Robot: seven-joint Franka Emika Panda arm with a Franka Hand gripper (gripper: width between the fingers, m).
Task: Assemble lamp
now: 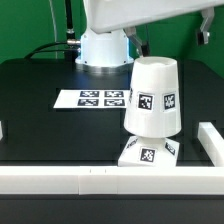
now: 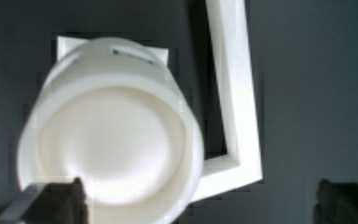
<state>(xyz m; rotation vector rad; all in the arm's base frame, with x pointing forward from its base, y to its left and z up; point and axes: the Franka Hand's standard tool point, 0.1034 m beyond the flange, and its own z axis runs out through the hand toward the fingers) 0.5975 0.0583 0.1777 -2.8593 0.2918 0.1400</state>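
Observation:
The white tapered shade [image 1: 152, 97] stands wide end down on the flat square base [image 1: 148, 153], near the front right corner of the table. Both carry black-and-white tags. In the wrist view I look down on the shade's round closed top [image 2: 114, 125], with a corner of the base [image 2: 149, 50] showing beyond it. My gripper [image 2: 201, 205] is open above the shade. One dark finger [image 2: 51, 203] sits at the shade's edge, the other [image 2: 350, 202] is far off over the black table. The bulb is hidden. The gripper itself is at the top of the exterior view.
A white L-shaped rail [image 1: 60, 178] runs along the table's front edge and up its right side [image 2: 229, 90], close to the base. The marker board [image 1: 95, 98] lies behind the lamp on the black table. The robot's white pedestal [image 1: 103, 45] stands at the back.

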